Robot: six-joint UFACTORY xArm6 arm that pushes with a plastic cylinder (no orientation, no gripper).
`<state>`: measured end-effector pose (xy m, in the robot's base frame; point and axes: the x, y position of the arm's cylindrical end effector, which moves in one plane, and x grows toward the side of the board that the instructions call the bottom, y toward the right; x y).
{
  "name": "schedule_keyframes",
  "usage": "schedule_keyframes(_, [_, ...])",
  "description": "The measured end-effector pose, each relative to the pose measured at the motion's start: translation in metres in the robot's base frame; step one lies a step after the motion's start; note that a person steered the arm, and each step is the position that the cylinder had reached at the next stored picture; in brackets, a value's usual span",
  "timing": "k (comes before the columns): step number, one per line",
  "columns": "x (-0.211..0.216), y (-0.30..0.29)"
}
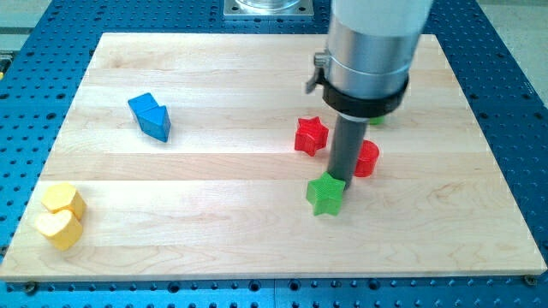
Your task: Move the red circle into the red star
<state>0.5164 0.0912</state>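
The red star (311, 135) lies right of the board's middle. The red circle (367, 158) lies just to its lower right, partly hidden behind my rod. My tip (342, 179) is down between them, at the left edge of the red circle and just behind the green star (325, 194). The red circle and red star are apart, with the rod standing between them.
Two blue blocks lie at the upper left. Two yellow blocks, a hexagon (63, 199) and a heart (56, 227), sit at the lower left edge. A green block (377, 119) peeks from behind the arm. The wooden board (214, 214) rests on a blue perforated table.
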Motion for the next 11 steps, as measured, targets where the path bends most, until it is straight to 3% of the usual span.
schedule_keyframes(1, [0.012,0.013])
schedule_keyframes(4, [-0.031,0.069])
schedule_keyframes(5, [-0.041,0.056])
schedule_keyframes(7, [-0.051,-0.027])
schedule_keyframes(8, [-0.049,-0.018])
schedule_keyframes(9, [-0.050,0.062])
schedule_keyframes(11, [-0.079,0.007])
